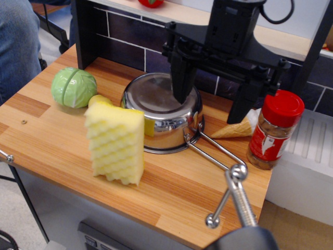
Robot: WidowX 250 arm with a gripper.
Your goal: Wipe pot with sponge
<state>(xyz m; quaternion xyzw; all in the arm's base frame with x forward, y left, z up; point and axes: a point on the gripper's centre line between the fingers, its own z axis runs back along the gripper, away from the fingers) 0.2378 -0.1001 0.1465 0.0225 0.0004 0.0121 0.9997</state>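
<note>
**One pot, one sponge, one gripper over the counter**

One pot (162, 112) sits near the middle of the wooden counter (57, 140), its single wire-loop handle (216, 156) reaching toward the front right edge. One sponge (115, 143) stands upright on the counter just in front of the pot's left side, ridged face toward the camera, overlapping the pot's wall in view; whether they touch cannot be told. One gripper (213, 99) hangs over the pot with its two fingers (183, 78) spread wide apart, pinching nothing: one is above the pot, the other out beyond the pot's side. One green cabbage ball (74, 87) lies to the left, and one small yellow ball (99, 100) peeks out behind the sponge. One ice-cream cone (232, 128) lies on its side right of the pot, beside one red-capped spice jar (274, 130).
</note>
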